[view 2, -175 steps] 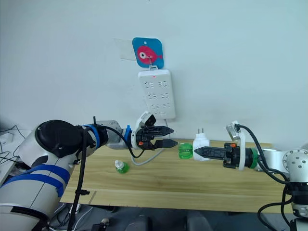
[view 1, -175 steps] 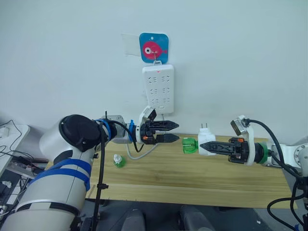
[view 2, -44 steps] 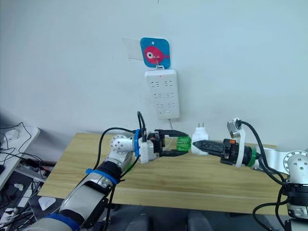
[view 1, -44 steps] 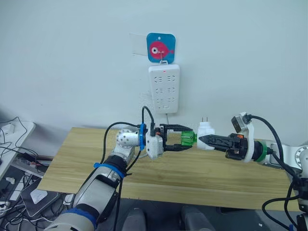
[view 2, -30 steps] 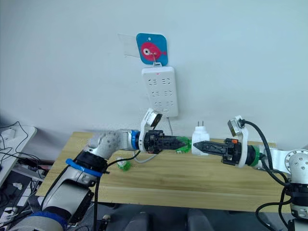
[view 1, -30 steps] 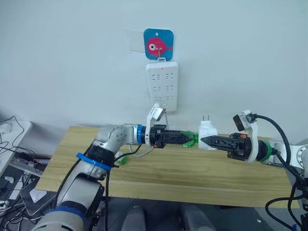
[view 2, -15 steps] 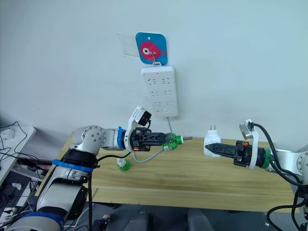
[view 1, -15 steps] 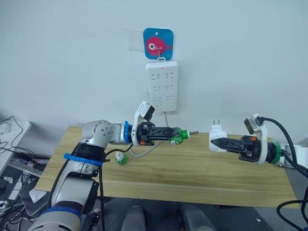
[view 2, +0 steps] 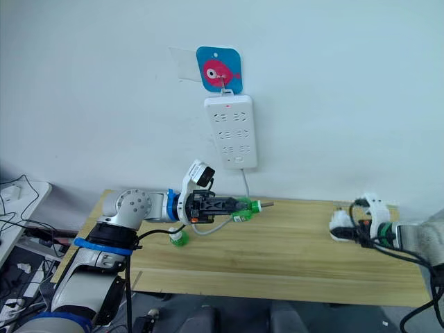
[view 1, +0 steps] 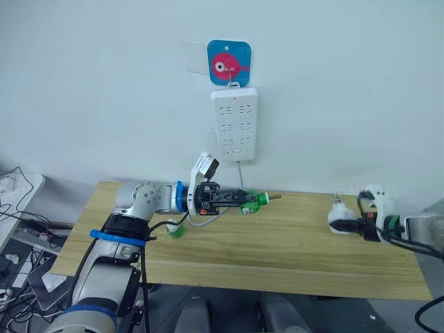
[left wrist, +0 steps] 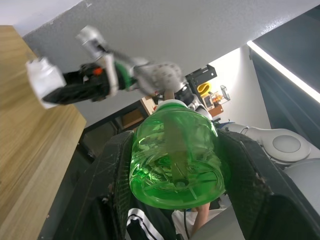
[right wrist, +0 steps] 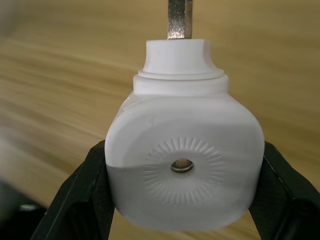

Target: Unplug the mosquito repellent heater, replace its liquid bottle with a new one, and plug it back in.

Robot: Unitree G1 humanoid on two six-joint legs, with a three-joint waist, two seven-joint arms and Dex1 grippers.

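Note:
My left gripper [view 1: 243,200] is shut on a green liquid bottle [view 1: 254,202] and holds it level above the table's back middle, its wick pointing right. In the left wrist view the green bottle [left wrist: 175,160] sits between both fingers [left wrist: 119,186]. My right gripper [view 1: 351,225] is shut on the white mosquito repellent heater [view 1: 335,223], low over the table's right end, prongs up. The right wrist view shows the heater [right wrist: 185,165] face-on with its round hole, clamped between the fingers [right wrist: 84,200]. A second green bottle [view 1: 173,229] stands on the table under my left forearm.
A white power strip [view 1: 234,125] hangs on the wall under a blue fish hook [view 1: 229,64], its cord trailing down to the wooden table [view 1: 277,250]. Cables and devices lie on a side surface at the far left [view 1: 14,191].
The right gripper has carried the heater rightward and down, away from the bottle. The left gripper keeps the green bottle, at about the same height.

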